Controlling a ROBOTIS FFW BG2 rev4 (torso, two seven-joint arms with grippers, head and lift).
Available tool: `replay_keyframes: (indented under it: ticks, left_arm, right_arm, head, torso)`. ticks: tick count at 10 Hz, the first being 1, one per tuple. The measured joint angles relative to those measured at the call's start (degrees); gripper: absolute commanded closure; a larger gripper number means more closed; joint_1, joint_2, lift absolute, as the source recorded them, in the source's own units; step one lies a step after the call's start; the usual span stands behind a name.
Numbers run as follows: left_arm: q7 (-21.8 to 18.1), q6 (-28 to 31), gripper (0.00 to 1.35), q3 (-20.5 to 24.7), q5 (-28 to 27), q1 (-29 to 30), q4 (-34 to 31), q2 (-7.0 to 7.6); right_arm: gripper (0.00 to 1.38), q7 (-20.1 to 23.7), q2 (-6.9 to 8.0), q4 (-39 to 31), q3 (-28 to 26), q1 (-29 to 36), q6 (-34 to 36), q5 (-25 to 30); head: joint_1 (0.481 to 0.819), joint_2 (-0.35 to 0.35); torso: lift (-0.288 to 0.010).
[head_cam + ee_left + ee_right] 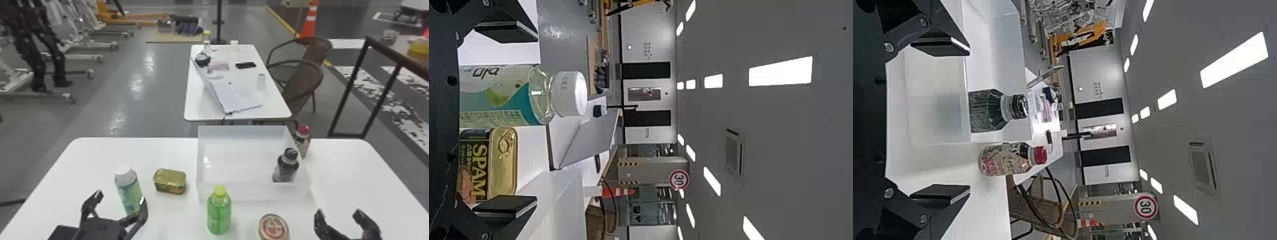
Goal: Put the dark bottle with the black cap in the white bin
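The dark bottle with the black cap [285, 169] stands upright inside the white bin [241, 134], at the bin's right side, right of the head view's centre. At the lower right, the right gripper [339, 213] has its fingers spread wide with nothing between them. The left gripper [121, 197], lower left, is also wide; a white-capped bottle [129, 191] shows between its fingers. A gold SPAM can [170, 182] lies left of the bin, a green bottle [219, 213] and round tin [274, 228] sit at bottom centre, and a red-capped bottle [302, 142] stands just outside the bin's right wall.
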Motion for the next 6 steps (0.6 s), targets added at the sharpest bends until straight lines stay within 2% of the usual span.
replay_keyframes:
  ticks: [3,6]
  left_arm:
    - [0.26,-0.53,0.15,0.61,-0.82,0.3,-0.36,0.0]
    - [0.27,-0.66,0.15,0.71,-0.89,0.45,-0.37,0.0]
  right_arm:
    - [0.3,-4.76,1.09,-2.79,0.07,2.92,-0.34,3.33]
    - [0.3,-4.96,1.55,-3.01,0.11,3.03,-0.74,3.95]
  head:
    - [0.549,0.0]
    - [0.549,0.0]
  torso:
    - [-0.1]
    - [-0.1]
